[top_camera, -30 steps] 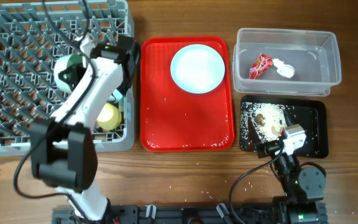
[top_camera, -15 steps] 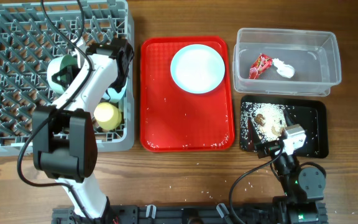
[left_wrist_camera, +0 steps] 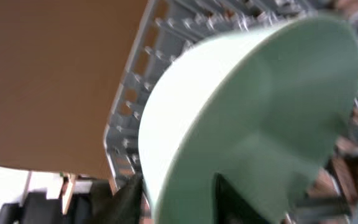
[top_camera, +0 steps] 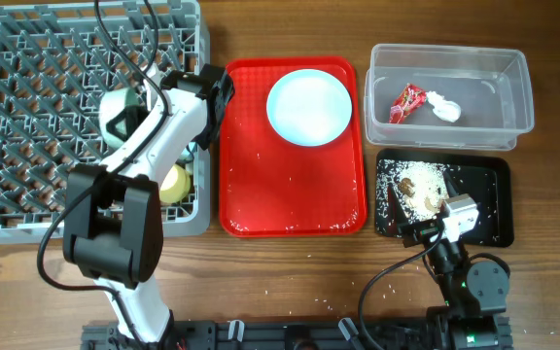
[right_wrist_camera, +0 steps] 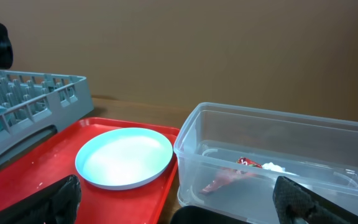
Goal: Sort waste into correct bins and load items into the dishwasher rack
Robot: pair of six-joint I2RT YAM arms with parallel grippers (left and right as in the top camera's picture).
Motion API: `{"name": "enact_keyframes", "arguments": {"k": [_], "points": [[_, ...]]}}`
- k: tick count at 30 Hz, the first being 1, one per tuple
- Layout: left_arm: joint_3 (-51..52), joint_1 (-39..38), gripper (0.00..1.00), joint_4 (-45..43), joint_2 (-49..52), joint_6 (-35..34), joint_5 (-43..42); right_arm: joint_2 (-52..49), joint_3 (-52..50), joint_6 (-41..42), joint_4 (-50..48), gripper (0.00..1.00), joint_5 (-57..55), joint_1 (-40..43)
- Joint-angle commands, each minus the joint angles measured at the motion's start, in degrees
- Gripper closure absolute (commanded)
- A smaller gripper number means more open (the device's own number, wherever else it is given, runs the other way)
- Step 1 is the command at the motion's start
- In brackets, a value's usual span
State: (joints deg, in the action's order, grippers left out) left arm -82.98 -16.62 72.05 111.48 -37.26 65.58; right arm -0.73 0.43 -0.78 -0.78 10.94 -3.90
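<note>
Pale teal bowl point(left_wrist_camera: 253, 118), smooth round rim

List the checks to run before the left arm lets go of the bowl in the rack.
1. Grip: left gripper fingers straddle the rim of the bowl. Ok.
2. Position: bowl inside the walls of the rack. Ok.
3. Seating: bowl settled between pegs. Cannot tell.
4. Other arm: right gripper open, away from the rack. Ok.
5. Next item: plate lies on the red tray, nothing on it. Ok.
6. Waste: wrapper and tissue in the tub. Ok.
</note>
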Motion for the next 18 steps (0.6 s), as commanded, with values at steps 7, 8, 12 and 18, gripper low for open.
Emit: {"name": "enact_keyframes", "arguments": {"k": [7,8,12,18], "points": [[-11.0,-0.5,0.0,4.8,-10.4,1.4,-27.1,0.5,-0.1,-0.7,-0.2,0.0,0.7,0.2],[-12.0,-0.5,0.0,4.5,-12.2,3.3,-31.9,0.5,-0.1,-0.7,-0.2,0.0,0.7,0.2],[-13.9,-0.9,0.11,-0.5,-17.9,8.9,-58.4,0.5,-0.1,-0.7,-0.2,0.0,0.7,0.2],[-11.5,-7.4,0.34,-16.0,-11.9,14.3,-69.6,0.5,-0.1,-0.7,-0.2,0.0,0.7,0.2]]}}
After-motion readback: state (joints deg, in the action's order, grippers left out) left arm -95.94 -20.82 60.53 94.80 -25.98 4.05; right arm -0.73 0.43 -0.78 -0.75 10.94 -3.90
